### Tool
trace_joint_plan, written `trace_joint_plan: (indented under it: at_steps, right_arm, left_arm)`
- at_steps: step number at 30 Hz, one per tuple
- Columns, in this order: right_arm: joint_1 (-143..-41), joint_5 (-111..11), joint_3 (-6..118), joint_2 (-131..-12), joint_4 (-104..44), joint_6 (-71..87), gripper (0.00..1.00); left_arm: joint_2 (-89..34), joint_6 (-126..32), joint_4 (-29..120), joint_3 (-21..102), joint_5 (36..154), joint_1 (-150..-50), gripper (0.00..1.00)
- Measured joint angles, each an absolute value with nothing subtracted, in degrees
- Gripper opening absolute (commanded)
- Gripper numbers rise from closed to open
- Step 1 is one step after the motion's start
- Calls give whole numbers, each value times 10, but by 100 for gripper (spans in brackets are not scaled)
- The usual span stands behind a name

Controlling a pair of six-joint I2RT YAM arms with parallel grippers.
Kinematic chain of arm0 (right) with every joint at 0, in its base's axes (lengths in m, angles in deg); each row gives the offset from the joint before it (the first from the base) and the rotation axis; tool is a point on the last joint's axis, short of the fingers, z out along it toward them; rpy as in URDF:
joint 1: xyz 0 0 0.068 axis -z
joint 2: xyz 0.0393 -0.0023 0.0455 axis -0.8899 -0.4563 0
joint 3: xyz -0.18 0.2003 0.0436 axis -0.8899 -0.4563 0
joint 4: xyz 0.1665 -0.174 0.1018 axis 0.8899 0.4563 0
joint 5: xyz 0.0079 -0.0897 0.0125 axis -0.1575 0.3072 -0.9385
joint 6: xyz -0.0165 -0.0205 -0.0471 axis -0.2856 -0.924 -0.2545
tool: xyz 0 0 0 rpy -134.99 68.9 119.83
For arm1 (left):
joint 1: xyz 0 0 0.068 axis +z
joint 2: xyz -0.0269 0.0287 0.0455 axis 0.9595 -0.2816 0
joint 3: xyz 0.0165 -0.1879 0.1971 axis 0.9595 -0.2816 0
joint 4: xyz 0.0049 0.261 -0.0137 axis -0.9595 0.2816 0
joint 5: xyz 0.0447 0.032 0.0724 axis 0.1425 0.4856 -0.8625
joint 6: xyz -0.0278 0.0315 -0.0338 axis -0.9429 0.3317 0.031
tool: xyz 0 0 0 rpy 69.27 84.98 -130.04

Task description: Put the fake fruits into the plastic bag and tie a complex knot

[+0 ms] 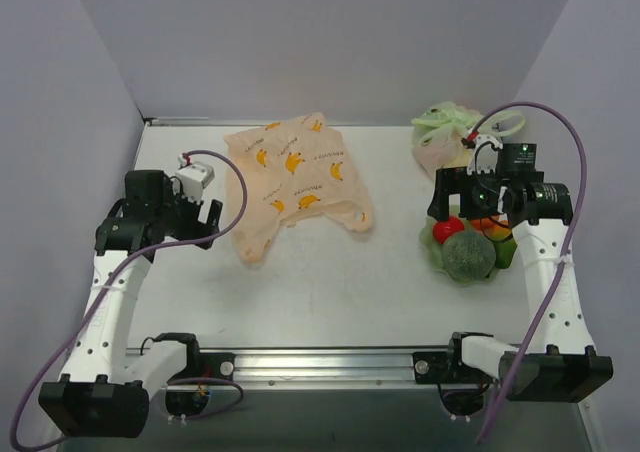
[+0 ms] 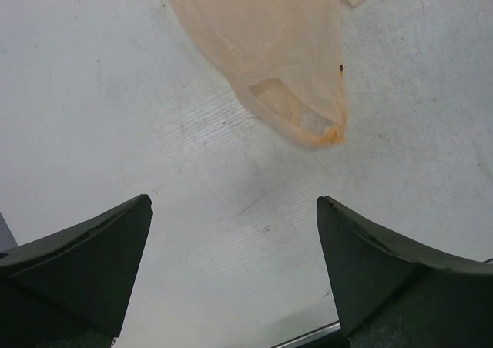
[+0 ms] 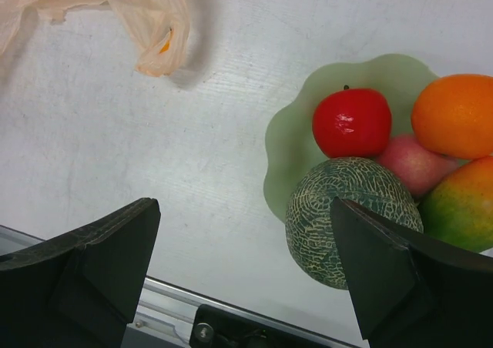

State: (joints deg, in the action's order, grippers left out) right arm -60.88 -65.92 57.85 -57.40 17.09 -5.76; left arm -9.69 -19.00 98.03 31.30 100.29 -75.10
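Observation:
The peach plastic bag (image 1: 300, 180) printed with yellow bananas lies flat and untied at the table's middle back. One of its handle loops (image 2: 302, 117) shows in the left wrist view, and a bag corner (image 3: 160, 26) in the right wrist view. The fake fruits sit on a pale green plate (image 3: 289, 144): a red one (image 3: 352, 122), an orange one (image 3: 454, 115), a pink one (image 3: 414, 165), a yellow-green one (image 3: 462, 209) and the dark green netted melon (image 3: 347, 213). No knot is in view. My left gripper (image 1: 200, 224) (image 2: 233, 202) is open and empty, just left of the bag. My right gripper (image 1: 460, 209) (image 3: 245, 203) is open above the plate's left edge.
A pale green bag (image 1: 445, 132) with green handles lies at the back right, behind the plate. A metal rail (image 1: 330, 364) runs along the table's near edge. Grey walls close in the back and sides.

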Motion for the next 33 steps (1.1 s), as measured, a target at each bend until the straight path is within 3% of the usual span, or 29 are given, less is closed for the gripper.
trace_joint_plan:
  at_steps: [5, 15, 31, 33]
  right_arm:
    - [-635, -659, 577, -584, 168, -55, 100]
    - [-719, -659, 555, -668, 95, 0, 100]
    - [-760, -649, 555, -899, -55, 100, 100]
    - [-761, -648, 555, -924, -72, 108, 99]
  left_arm:
    - [-109, -160, 964, 313, 986, -811, 97]
    - [-196, -105, 876, 280, 888, -1050, 98]
    - [-479, -84, 682, 280, 701, -1119, 97]
    - [-498, -79, 661, 280, 680, -1117, 93]
